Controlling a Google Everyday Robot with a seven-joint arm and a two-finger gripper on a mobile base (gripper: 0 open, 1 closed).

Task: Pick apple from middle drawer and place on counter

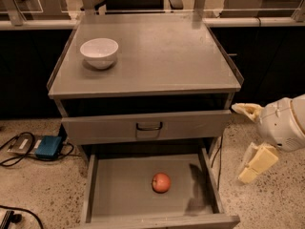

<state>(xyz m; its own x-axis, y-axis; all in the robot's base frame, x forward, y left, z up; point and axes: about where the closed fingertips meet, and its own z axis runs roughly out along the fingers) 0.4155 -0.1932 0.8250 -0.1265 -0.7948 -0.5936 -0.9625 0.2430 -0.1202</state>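
Speckled flooring surrounds the grey cabinet, whose tabletop (162, 56) carries a white bowl (99, 52) at its far left. Below, the middle drawer (119, 187) is pulled out, and the apple (161, 182) sits alone near the centre of its floor. My end effector (241, 142) hangs right of the cabinet, spread wide and holding nothing. I judge the apple light, firm, smooth and apt to roll, so I would close across its widest girth from above.

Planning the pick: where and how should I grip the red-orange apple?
Likely from above, across the middle of the round red-orange apple: it sits on the flat floor of the grey metal drawer, between low walls. The open hand hangs right of it.
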